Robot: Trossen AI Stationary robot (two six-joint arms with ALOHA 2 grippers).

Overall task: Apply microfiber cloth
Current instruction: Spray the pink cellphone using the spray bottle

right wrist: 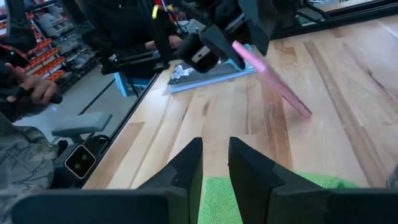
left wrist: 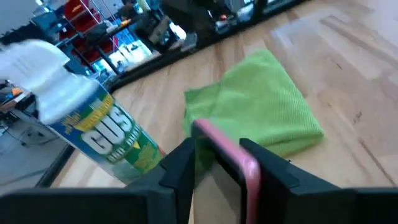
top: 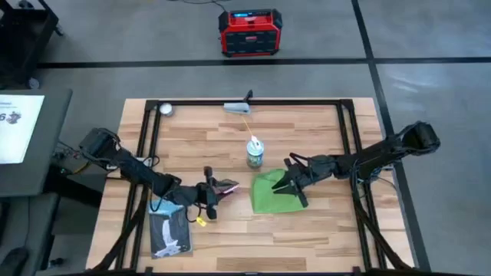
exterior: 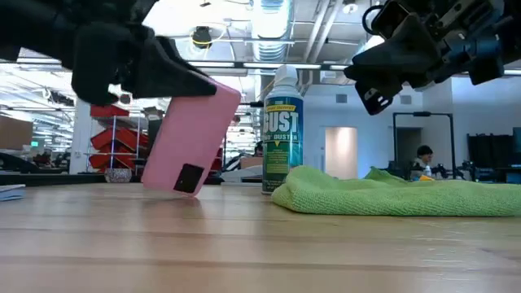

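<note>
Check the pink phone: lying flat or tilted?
Tilted: pink phone leans, lower edge on the table, upper end in the left gripper.

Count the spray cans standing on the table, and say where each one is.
1. A single spray can stands upright near the table's middle, just behind the microfiber cloth and between the two arms. Nothing suggests another hidden one.
</note>
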